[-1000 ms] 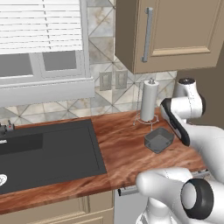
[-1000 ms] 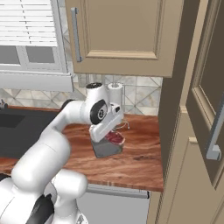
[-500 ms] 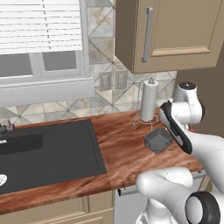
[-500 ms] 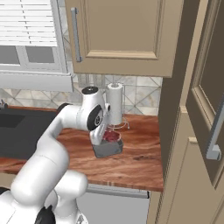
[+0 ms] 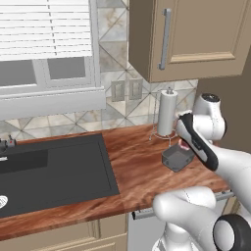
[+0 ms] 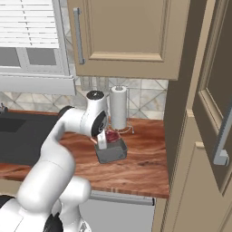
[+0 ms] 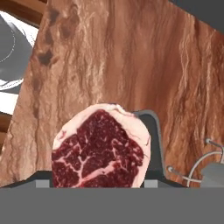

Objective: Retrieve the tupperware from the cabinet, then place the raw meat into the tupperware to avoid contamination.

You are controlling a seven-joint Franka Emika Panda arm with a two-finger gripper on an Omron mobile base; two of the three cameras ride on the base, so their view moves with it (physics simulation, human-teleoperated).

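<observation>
My gripper (image 6: 103, 141): pinching the raw meat (image 7: 100, 148) above the tupperware (image 6: 110, 151) on the counter (image 6: 136, 163); paper towel roll (image 6: 119, 108) at the right in my hand view. Risk: releasing off-centre could drop meat onto the rim.

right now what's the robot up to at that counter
The white arm's gripper carries the raw meat right over the dark grey tupperware, which sits on the wooden counter in front of the paper towel holder. The meat hangs at the container's rim, not yet let go. The tupperware is already out of the cabinet.
</observation>
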